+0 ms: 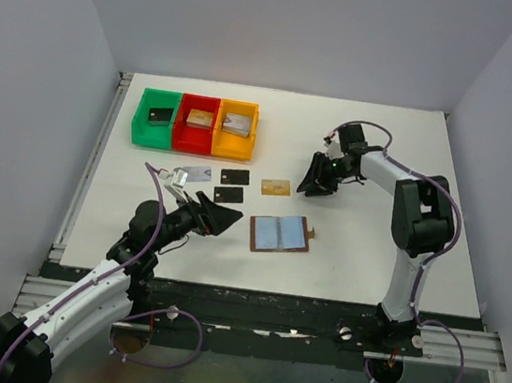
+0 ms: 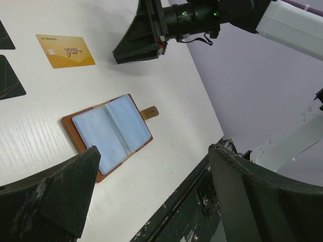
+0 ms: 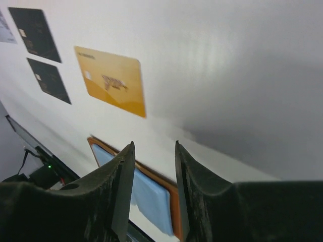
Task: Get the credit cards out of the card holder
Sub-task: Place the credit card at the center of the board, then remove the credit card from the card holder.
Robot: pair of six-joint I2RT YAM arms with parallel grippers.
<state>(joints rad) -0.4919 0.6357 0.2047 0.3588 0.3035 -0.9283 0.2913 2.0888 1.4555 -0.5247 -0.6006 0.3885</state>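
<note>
The card holder (image 1: 280, 234) lay open and seemingly empty, cards out beside the right gripper (image 1: 315, 182), its jaws parted, empty.

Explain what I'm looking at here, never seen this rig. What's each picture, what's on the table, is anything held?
Two robot arms are bolted at the near edge of a white table. The overhead view looks down from above and behind them. The other two views come from small cameras on each wrist, so the dark wedges at the bottom are that arm's own fingers.

The left gripper is wide open and holds nothing. The right gripper has its jaws somewhat apart, with nothing between them.

The brown card holder lies open flat, blue lining up. Above it lie a gold card, two black cards and, further left, a silvery card partly behind the left arm. At the back stand green, red and orange trays, each with a small stack of cards inside.
</note>
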